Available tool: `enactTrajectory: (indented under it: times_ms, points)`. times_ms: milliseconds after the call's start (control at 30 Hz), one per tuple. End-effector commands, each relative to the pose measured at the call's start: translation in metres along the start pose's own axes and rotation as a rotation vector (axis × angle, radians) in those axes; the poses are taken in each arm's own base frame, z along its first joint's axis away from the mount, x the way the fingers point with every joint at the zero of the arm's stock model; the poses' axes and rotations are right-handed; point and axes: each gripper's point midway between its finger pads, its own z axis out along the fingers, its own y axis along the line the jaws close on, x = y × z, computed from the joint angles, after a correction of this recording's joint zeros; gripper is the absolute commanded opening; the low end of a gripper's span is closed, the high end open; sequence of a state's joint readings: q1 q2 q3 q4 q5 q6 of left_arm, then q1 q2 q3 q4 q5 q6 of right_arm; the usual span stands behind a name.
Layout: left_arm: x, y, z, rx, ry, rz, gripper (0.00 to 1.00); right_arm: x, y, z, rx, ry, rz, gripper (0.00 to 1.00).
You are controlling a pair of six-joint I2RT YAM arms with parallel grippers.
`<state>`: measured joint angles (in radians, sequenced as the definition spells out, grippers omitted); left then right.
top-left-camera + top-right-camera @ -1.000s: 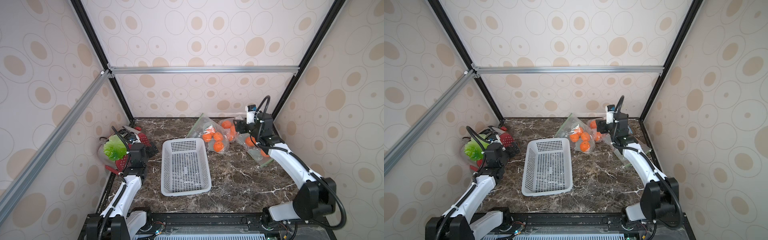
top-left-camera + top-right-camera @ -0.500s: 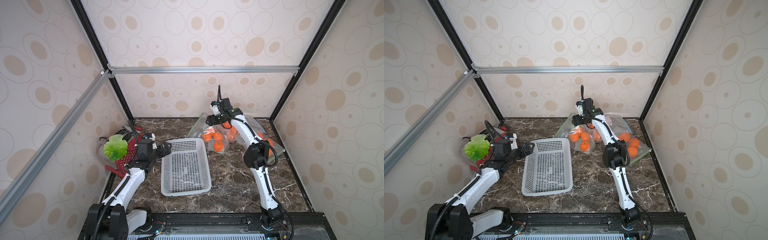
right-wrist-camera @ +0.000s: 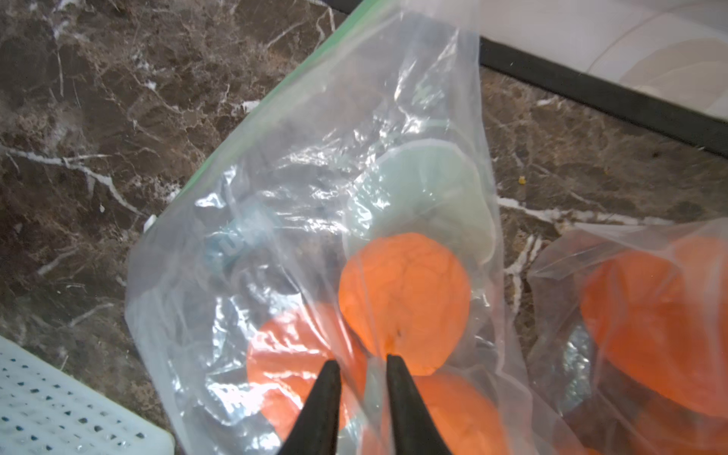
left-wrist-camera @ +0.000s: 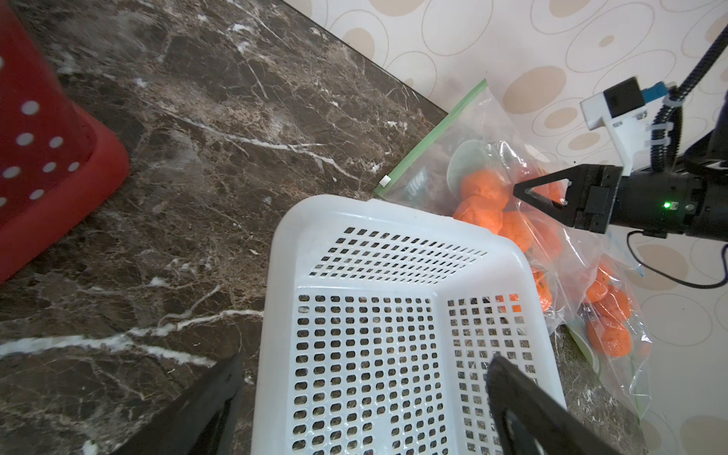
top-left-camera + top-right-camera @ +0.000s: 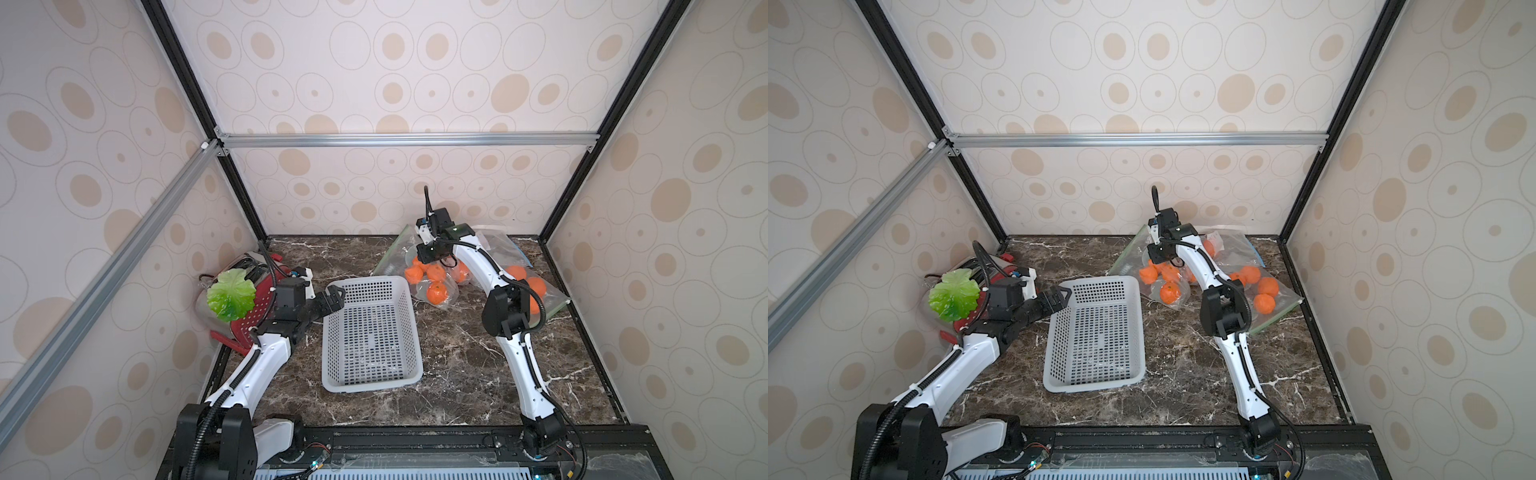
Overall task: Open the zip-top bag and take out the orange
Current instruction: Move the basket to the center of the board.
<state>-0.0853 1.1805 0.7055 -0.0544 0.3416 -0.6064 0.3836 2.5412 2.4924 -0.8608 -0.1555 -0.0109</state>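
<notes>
A: Where's the zip-top bag point(image 3: 275, 197)?
B: Flat at the table's point(image 5: 457, 365) back, by the white basket's point(image 4: 394, 212) corner. Its green zip strip point(image 4: 429, 136) faces left, running slantwise.
A: The grippers?
B: Right gripper point(image 3: 362, 362) pinches plastic over an orange point(image 3: 403, 299). Left gripper point(image 5: 334, 300) hangs open.
A: Trouble?
B: That's far from the zip. A pull may lift everything, or the plastic slips.

surface: marble table point(image 5: 457, 365) | lying on it: white basket point(image 5: 374, 384), zip-top bag point(image 5: 392, 259), second bag point(image 5: 555, 297), red colander point(image 5: 249, 316)

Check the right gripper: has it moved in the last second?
Yes. In both top views the right gripper has swung closer to the white basket, which has stayed put, and is now at the green-edged zip-top bag beside it.
</notes>
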Motion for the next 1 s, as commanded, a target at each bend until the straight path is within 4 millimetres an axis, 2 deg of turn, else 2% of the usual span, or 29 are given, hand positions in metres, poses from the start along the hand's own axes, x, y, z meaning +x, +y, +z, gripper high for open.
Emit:
enactTrajectory:
  times_ms: [0, 100, 167, 300, 500, 633, 700, 767, 867, 967]
  points:
    - [-0.013, -0.016, -0.002, 0.054, -0.02, 0.003, 0.97, -0.019, 0.012, -0.04, -0.009, -0.057, -0.019, 0.08]
    - [-0.017, -0.026, -0.002, 0.1, -0.032, 0.015, 0.97, -0.03, 0.019, -0.066, -0.024, -0.11, -0.012, 0.0]
    - [-0.02, -0.032, 0.001, 0.129, -0.037, 0.019, 0.97, -0.035, 0.024, -0.087, -0.039, -0.151, -0.01, 0.0]
    - [-0.022, -0.049, 0.008, 0.196, -0.027, 0.042, 0.97, -0.022, 0.035, -0.128, -0.068, -0.213, -0.018, 0.0]
    - [-0.025, -0.085, 0.019, 0.271, -0.01, 0.141, 0.97, 0.04, 0.031, -0.171, -0.007, -0.324, -0.019, 0.0]
    - [-0.033, -0.109, 0.023, 0.368, -0.012, 0.162, 0.97, 0.08, 0.01, -0.193, 0.093, -0.402, 0.061, 0.0]
    - [-0.034, -0.123, 0.026, 0.426, -0.002, 0.189, 0.96, 0.093, 0.006, -0.203, 0.091, -0.458, 0.109, 0.0]
    - [-0.025, -0.143, 0.031, 0.482, 0.045, 0.252, 0.96, 0.105, 0.007, -0.21, 0.075, -0.491, 0.131, 0.0]
    - [0.002, -0.171, 0.039, 0.507, 0.127, 0.392, 0.95, 0.119, 0.01, -0.226, 0.073, -0.519, 0.126, 0.0]
    - [0.018, -0.19, 0.047, 0.547, 0.165, 0.448, 0.94, 0.142, 0.007, -0.239, 0.102, -0.531, 0.141, 0.0]
